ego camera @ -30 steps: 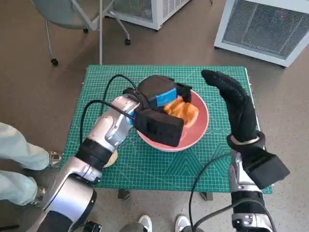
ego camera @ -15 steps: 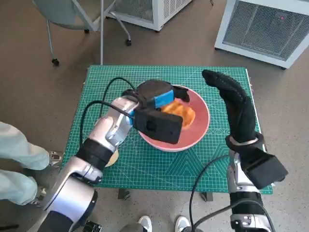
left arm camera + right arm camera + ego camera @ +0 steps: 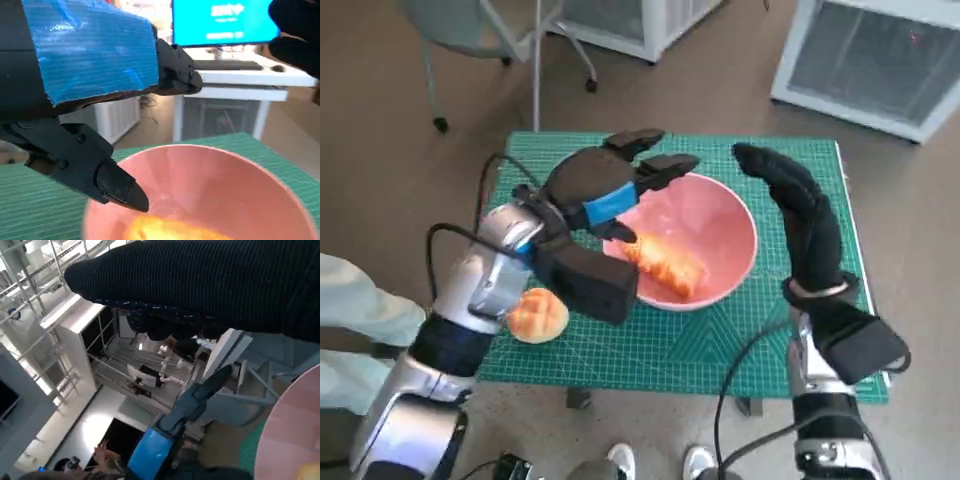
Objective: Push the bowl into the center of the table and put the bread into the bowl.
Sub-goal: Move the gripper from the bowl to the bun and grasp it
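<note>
The pink bowl point(image 3: 720, 225) sits near the middle of the green mat, slightly right. An orange bread piece point(image 3: 668, 265) lies inside it; the left wrist view shows the bread point(image 3: 165, 230) at the bowl's point(image 3: 235, 180) bottom. My left hand point(image 3: 605, 185) hovers above the bowl's left rim with fingers spread and nothing in them. My right hand point(image 3: 800, 215), in the black glove, stands upright beside the bowl's right rim, fingers straight and apart from any object. A round bun point(image 3: 537, 314) lies on the mat to the left of the bowl, by my left forearm.
The green cutting mat point(image 3: 770, 340) covers the small table. A chair point(image 3: 470, 30) stands behind the table at the left, white cabinets point(image 3: 860, 60) behind at the right. A person's leg point(image 3: 355, 300) shows at the left edge, and feet point(image 3: 660, 462) below the table's front.
My left hand has let go of the bread, which now lies in the bowl, and has lifted up and leftward with fingers spread. The bun by my forearm is uncovered. The right hand has stayed put.
</note>
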